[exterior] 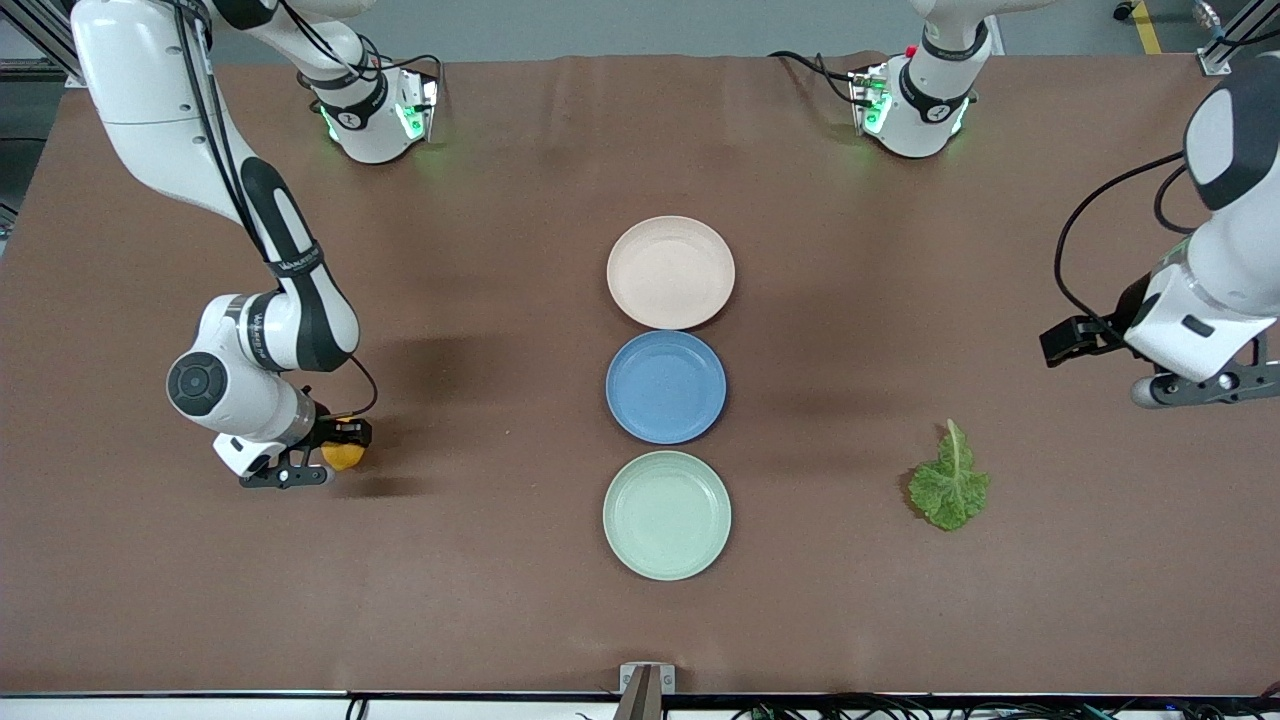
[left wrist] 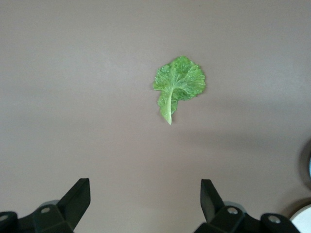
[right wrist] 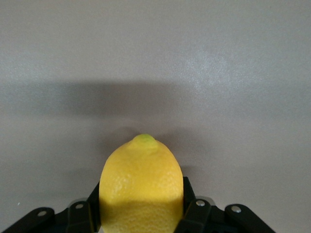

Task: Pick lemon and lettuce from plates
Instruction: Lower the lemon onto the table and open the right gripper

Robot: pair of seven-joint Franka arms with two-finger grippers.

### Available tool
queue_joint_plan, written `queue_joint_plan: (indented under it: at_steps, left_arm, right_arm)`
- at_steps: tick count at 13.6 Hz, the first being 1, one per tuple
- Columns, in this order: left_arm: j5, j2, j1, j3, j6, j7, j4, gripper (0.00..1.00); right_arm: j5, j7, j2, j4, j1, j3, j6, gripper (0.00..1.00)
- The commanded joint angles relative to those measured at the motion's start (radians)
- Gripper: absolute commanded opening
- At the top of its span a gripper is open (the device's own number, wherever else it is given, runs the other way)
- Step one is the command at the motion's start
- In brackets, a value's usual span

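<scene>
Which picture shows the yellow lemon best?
The right wrist view: the lemon fills the foreground, held between the right gripper's fingers, pointed tip clear. In the front view the lemon is a small orange spot partly hidden by the gripper. The left wrist view doesn't show it.

Lemon [exterior: 343, 456]: partly hidden by right gripper [exterior: 335, 450] in front view; its lower part cut off by frame edge in right wrist view; contact w/ table not discernible. Left gripper [exterior: 1262, 381]: fingers fully shown in front view, near table edge at left arm's end; fingertips [left wrist: 77, 193] only shown in left wrist view.
</scene>
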Motion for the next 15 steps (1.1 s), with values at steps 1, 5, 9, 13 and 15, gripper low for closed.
queue_joint_plan:
  at_steps: [1,5,9,13,15]
  left_arm:
    - [-0.015,-0.021,0.016,-0.003,-0.065,-0.003,0.049,1.00]
    - [-0.009,-0.021,0.043,-0.001,-0.084,0.000,0.102,1.00]
    - [-0.015,-0.014,0.046,-0.001,-0.137,-0.003,0.123,1.00]
    - [-0.013,-0.010,0.042,-0.003,-0.142,-0.003,0.182,1.00]
    - [-0.015,-0.018,0.042,-0.006,-0.144,-0.009,0.182,1.00]
  right_arm:
    - [0.018,-0.025,0.030,0.040,-0.022,0.019,0.000,0.02]
    - [0.018,-0.036,0.040,0.052,-0.022,0.019,0.001,0.03]
    - [0.018,-0.037,0.044,0.066,-0.022,0.019,-0.006,0.99]
    - [0.012,-0.037,0.027,0.147,-0.023,0.013,-0.135,1.00]
    - [0.005,-0.036,0.012,0.227,-0.042,0.013,-0.288,1.00]
